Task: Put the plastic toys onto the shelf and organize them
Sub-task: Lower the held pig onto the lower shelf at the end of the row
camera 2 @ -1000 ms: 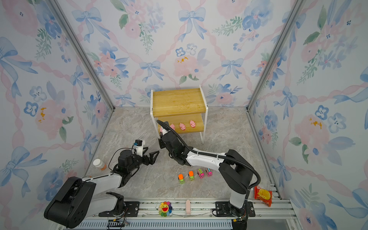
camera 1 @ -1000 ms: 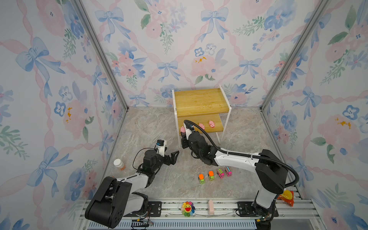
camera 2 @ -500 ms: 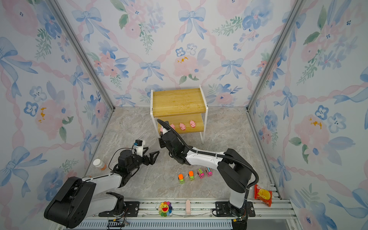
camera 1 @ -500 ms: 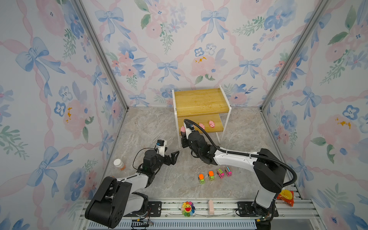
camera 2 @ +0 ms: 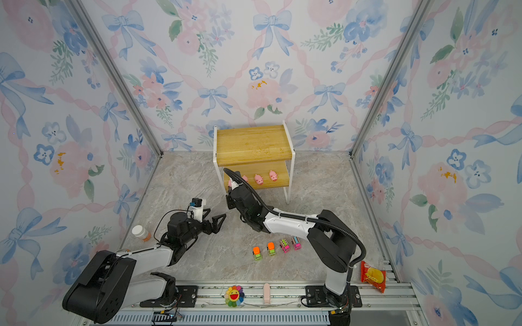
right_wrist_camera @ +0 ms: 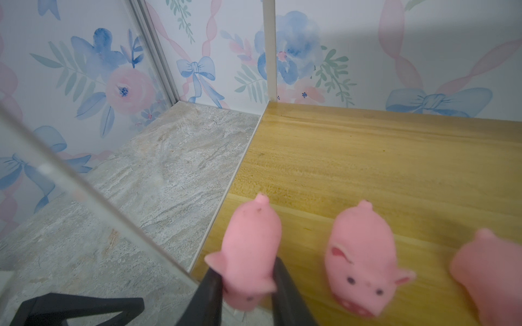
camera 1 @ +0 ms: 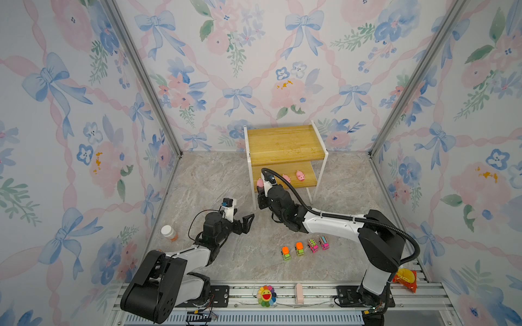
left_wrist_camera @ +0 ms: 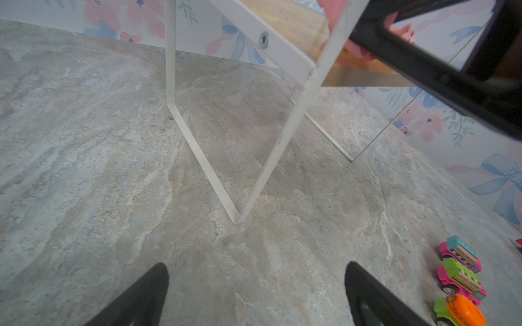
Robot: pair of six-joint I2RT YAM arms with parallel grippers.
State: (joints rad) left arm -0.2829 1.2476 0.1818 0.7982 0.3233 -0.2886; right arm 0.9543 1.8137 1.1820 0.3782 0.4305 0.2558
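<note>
The shelf (camera 1: 285, 146) stands against the back wall. My right gripper (right_wrist_camera: 247, 285) is shut on a pink pig (right_wrist_camera: 250, 245), holding it over the front left corner of the lower board (right_wrist_camera: 367, 158). Next to it on that board stand a second pig (right_wrist_camera: 361, 259) and a third (right_wrist_camera: 485, 271); in a top view a row of three pigs (camera 2: 258, 179) shows there. Two orange-topped trucks (camera 1: 285, 253) and two pink trucks (camera 1: 312, 245) line up on the floor. My left gripper (left_wrist_camera: 255, 282) hovers open and empty over bare floor, short of the shelf's front left leg (left_wrist_camera: 271, 158).
A white-capped orange bottle (camera 1: 169, 233) stands at the left wall. On the front rail lie a rainbow flower plush (camera 1: 266, 295) and a small pink piece (camera 1: 298, 290). A red snack packet (camera 1: 406, 279) lies at the right front corner.
My right gripper has edged slightly toward the lower board with the pig in it. The left arm has not moved.
</note>
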